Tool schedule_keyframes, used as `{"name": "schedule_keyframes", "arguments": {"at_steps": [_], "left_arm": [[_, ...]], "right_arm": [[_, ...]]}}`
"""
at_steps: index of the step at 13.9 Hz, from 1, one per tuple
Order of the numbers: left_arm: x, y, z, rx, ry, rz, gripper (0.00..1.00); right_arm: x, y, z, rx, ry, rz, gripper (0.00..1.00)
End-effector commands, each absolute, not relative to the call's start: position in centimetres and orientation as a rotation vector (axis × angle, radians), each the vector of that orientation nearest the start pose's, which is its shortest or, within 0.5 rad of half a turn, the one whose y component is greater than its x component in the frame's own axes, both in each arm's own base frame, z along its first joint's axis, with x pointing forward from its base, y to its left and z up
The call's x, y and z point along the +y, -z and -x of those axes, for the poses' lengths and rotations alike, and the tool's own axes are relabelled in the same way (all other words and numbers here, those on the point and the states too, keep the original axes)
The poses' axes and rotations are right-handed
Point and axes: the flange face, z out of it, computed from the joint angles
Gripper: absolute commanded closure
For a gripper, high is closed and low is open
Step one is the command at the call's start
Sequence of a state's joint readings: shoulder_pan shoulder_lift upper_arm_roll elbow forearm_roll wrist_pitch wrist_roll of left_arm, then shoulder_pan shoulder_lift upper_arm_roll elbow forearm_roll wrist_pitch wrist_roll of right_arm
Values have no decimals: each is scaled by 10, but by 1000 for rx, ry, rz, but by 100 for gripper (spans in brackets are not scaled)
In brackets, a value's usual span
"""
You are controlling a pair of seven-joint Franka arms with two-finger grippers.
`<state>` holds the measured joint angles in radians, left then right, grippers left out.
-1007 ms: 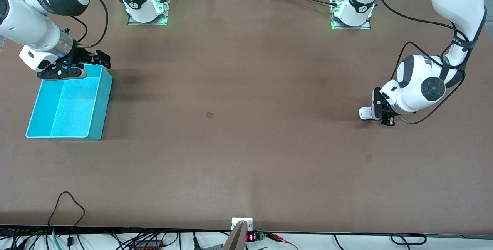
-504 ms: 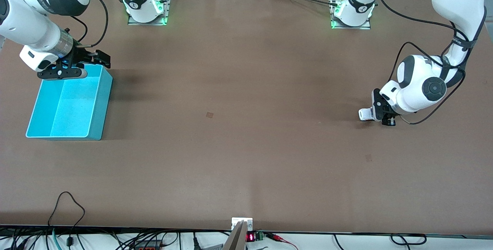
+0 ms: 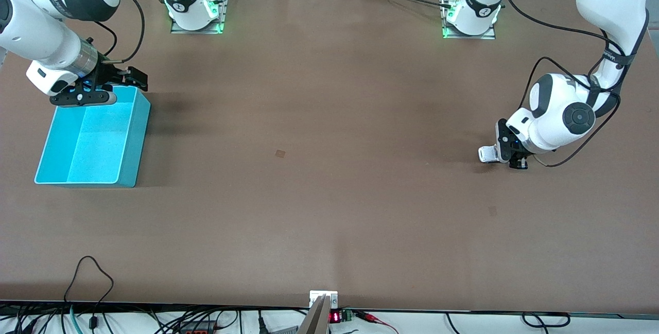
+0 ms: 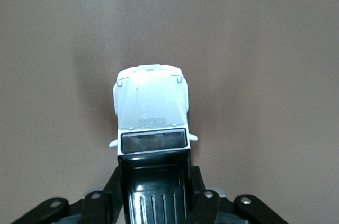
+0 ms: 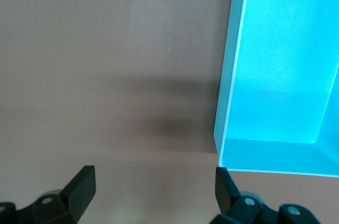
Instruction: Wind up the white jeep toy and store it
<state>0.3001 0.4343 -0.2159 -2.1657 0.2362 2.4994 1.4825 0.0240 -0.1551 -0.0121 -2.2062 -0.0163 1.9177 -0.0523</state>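
Table: brown surface filling nearly the whole front view.
Cyan bin: middle left of the front view, at the right arm's end of the table; nothing in it.
Right gripper: upper left of the front view, over the bin's rim toward the robots' bases; fingers spread wide, holding nothing; this arm waits.
Left gripper: middle right of the front view, low at the table, fingers clamped on the rear of the toy.
White jeep toy: centre of the left wrist view, hood pointing away from the fingers, black roof panel between them; whether its wheels touch the table cannot be told.
Handling: likely light, rigid plastic with smooth sides that could slip; the flat flanks of the rear body look the surest hold, leaving the wheels free to roll for winding.
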Motion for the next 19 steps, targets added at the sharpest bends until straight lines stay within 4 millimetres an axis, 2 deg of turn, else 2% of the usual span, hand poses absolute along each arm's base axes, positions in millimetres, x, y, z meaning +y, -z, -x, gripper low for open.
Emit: {"name": "schedule_keyframes", "arguments": {"at_steps": [1,5,16,19], "left_arm": [[41,-187,-554,2293,-148,2165,70],[40,-184,-554,2318,-171,2120,70],[47,-166,-549,2323,-188,2153,73],[56,-162,-547,2311,-193,2177,73]], "right_arm": [[5,-438,-482,-125,-217,3133,0],[5,-438,-482,-125,-217,3133,0],[5,-438,-482,-128,-219,3133,0],[5,-438,-482,-128,-219,3133,0]]}}
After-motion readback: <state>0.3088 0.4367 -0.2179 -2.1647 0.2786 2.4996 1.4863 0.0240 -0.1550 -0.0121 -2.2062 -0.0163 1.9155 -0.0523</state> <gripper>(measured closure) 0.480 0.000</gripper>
